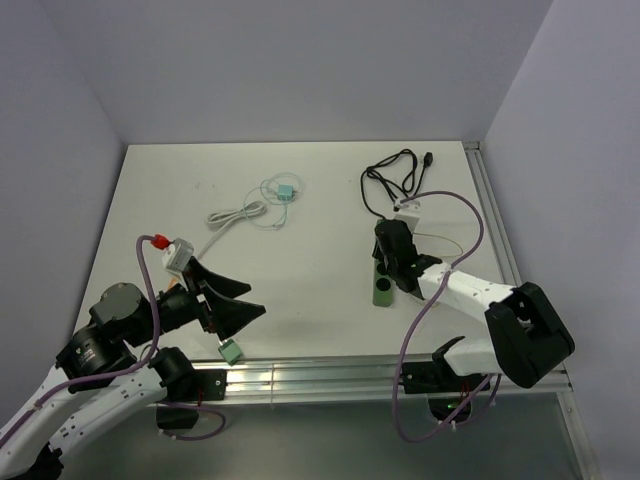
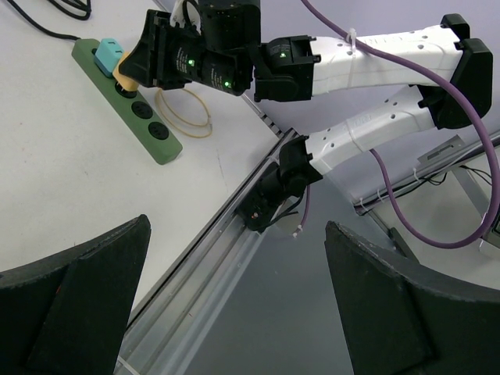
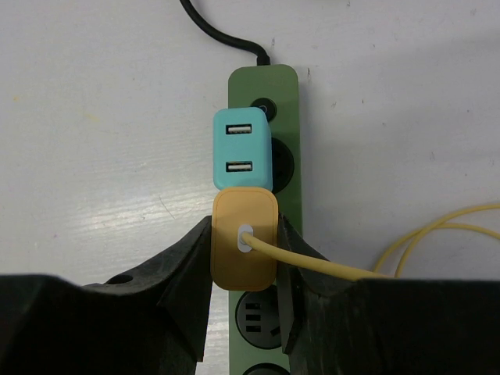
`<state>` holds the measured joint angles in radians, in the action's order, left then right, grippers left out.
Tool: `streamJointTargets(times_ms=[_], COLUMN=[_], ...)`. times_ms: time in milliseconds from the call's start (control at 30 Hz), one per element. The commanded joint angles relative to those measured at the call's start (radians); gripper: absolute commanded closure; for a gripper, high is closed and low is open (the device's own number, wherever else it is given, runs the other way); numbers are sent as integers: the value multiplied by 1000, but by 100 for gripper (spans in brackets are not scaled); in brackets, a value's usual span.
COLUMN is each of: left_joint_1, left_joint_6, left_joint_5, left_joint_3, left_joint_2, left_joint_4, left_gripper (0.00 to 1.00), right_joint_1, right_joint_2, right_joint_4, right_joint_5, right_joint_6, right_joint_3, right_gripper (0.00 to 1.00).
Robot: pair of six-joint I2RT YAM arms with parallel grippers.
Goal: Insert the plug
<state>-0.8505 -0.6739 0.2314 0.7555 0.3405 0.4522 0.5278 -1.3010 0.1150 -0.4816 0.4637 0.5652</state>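
- My right gripper (image 3: 244,233) is pinched narrow on the orange plug (image 3: 244,242), a finger on each side.
- That plug sits over the green power strip (image 3: 293,94), touching the teal adapter (image 3: 242,148); I cannot tell whether it is seated.
- Its yellow cable (image 3: 312,262) trails right.
- My left gripper (image 2: 234,230) hangs wide, holding nothing, above the table (image 2: 62,172) edge.

Reference: power strip (image 3: 285,86). A teal adapter (image 3: 243,148) covers its far socket; an orange plug (image 3: 244,258) touches the adapter's near side, clamped in the right end effector (image 3: 244,242), which blocks access from above. A yellow cable (image 3: 437,230) loops right of the strip, and a black cord (image 1: 385,185) lies beyond its far end. There is open bench (image 1: 300,290) left of the strip, and the near sockets are uncovered.
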Motion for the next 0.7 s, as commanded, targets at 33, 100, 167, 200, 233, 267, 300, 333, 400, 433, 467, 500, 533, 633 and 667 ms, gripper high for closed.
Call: streamJointTargets(times_ms=[33, 100, 167, 200, 233, 267, 300, 333, 400, 433, 467, 500, 533, 633, 667], left_joint_1=[-1, -1, -1, 1, 1, -1, -1, -1, -1, -1, -1, -1, 1, -1, 1], left_joint_6=[8, 10, 10, 10, 8, 8, 7, 7, 7, 8, 8, 8, 10, 16, 16], left_joint_5=[16, 19, 16, 17, 17, 22, 22, 25, 26, 26, 26, 26, 26, 25, 25], left_joint_3=[21, 22, 22, 19, 19, 18, 16, 18, 16, 18, 18, 19, 21, 31, 34], left_joint_2=[-17, -21, -23, -23, -26, -26, -24, -24, -29, -31, -34, -34, -34, -34, -35], left_joint_4=[-27, -24, -23, -26, -26, -26, -27, -27, -26, -26, -24, -21, -18, -6, -4], left_gripper=[1, 0, 0, 1, 0, 1, 0, 0, 0, 0, 0, 1, 0, 1, 1], right_joint_1=[8, 9, 12, 14, 14, 14, 14, 18, 23, 24, 23, 23, 23, 23, 23], right_joint_2=[-27, -30, -27, -27, -27, -27, -29, -23, -21, -23, -23, -30, -35, -47, -50], right_joint_4=[-61, -96, -107, -107, -138, -156, -156, -161, -169, -172, -175, -176, -184, -187, -199], right_joint_5=[-45, -41, -35, -40, -41, -43, -43, -46, -57, -57, -60, -60, -60, -54, -55], right_joint_6=[23, 32, 36, 41, 49, 58, 61, 61, 70, 73, 75, 73, 76, 75, 78], right_joint_3=[73, 79, 78, 76, 81, 82, 79, 79, 76, 76, 84, 85, 90, 99, 102], right_gripper=[100, 100, 100, 100, 100, 100, 100, 100, 100, 100, 100, 100, 100, 100, 100])
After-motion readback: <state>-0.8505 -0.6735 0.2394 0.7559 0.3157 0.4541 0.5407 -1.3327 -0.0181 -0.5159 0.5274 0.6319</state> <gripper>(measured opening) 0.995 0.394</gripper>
